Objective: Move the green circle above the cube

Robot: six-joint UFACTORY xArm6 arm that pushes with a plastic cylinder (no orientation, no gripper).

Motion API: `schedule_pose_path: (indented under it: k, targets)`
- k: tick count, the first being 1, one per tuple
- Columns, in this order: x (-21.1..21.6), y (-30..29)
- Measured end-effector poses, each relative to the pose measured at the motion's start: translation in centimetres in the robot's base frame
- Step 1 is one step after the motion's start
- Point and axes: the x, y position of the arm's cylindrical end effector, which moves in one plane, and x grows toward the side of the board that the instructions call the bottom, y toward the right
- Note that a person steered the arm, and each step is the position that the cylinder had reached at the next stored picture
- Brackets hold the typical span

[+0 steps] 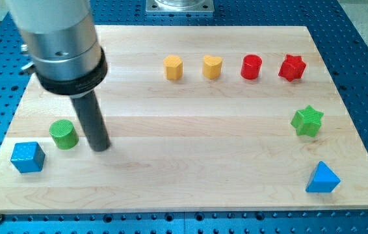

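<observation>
The green circle [63, 134] is a short green cylinder at the view's left, on the wooden board. The blue cube [27, 156] lies just below and to the left of it, near the board's lower left corner. My tip [101, 147] rests on the board just to the right of the green circle, a small gap apart from it. The rod rises from the tip up to the large grey arm body at the view's top left.
A yellow hexagon [173, 67], a yellow heart [212, 67], a red cylinder [251, 67] and a red star [292, 67] stand in a row at the top. A green star [307, 121] and a blue triangle [322, 178] are at the right. The board [190, 175] ends near the view's bottom.
</observation>
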Motion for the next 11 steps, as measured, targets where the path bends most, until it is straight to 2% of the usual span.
schedule_pose_path:
  k: [1,3,6,8,9,10,11]
  targets:
    - [-0.9,-3.9]
    - [-1.4,-4.2]
    - [1.5,-4.2]
    - [-1.1,-7.6]
    - [-1.9,-6.0]
    - [-2.4,0.4]
    - [-2.2,9.9]
